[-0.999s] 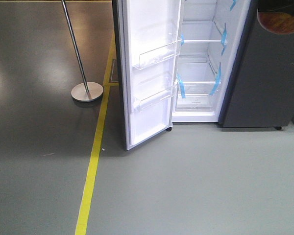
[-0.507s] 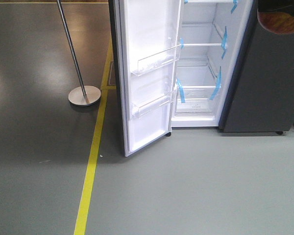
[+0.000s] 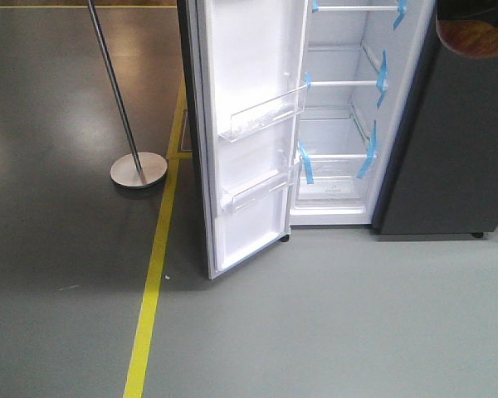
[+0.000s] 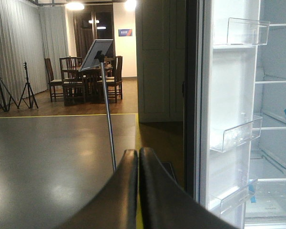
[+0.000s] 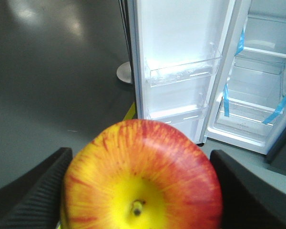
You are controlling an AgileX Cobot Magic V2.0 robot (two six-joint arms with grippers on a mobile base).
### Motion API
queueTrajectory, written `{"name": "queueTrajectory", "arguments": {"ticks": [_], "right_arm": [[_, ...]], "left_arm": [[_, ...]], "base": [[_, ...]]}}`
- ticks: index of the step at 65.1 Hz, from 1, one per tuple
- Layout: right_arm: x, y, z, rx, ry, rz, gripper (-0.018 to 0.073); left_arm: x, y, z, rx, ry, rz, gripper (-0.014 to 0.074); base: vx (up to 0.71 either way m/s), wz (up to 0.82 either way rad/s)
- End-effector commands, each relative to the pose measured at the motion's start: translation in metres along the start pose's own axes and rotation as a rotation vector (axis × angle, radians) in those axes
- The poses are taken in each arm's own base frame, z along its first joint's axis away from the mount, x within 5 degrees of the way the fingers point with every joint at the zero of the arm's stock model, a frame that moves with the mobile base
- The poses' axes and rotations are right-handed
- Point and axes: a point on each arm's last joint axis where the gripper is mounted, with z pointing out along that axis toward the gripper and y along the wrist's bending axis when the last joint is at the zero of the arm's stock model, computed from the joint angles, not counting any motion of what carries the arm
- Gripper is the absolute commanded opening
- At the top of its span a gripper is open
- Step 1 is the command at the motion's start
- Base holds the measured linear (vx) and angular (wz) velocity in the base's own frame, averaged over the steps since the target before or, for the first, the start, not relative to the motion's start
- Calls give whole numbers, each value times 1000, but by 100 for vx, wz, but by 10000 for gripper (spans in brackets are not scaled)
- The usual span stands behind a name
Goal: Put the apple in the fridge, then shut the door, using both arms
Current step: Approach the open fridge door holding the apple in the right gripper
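Front view: the fridge (image 3: 340, 124) stands open, its door (image 3: 249, 75) swung wide to the left near a stand (image 3: 139, 170). Both sit lower in frame than a second ago, suggesting the base is rolling closer. The visible shelves hold no fruit.

Left wrist view: the left end effector (image 4: 138, 191) has its fingers pressed together, empty, pointing past the door's edge.

Right wrist view: the right end effector (image 5: 140, 191) clamps the apple (image 5: 143, 176), stem showing, aimed at the bare interior. Placing it likely needs a little more approach.
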Motion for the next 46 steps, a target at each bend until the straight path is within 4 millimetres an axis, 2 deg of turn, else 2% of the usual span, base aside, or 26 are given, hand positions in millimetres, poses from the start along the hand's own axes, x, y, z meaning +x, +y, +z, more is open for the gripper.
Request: {"name": "queueTrajectory", "arguments": {"ticks": [1,46], "right_arm": [[-15,5,-19,13,-129,-15,262],[-15,5,-19,13,-129,-15,262]], "left_arm": [[-14,0,-2,4,-110,-16,-7],[-14,0,-2,4,-110,-16,-7]], "base": [[12,0],[12,0]]}}
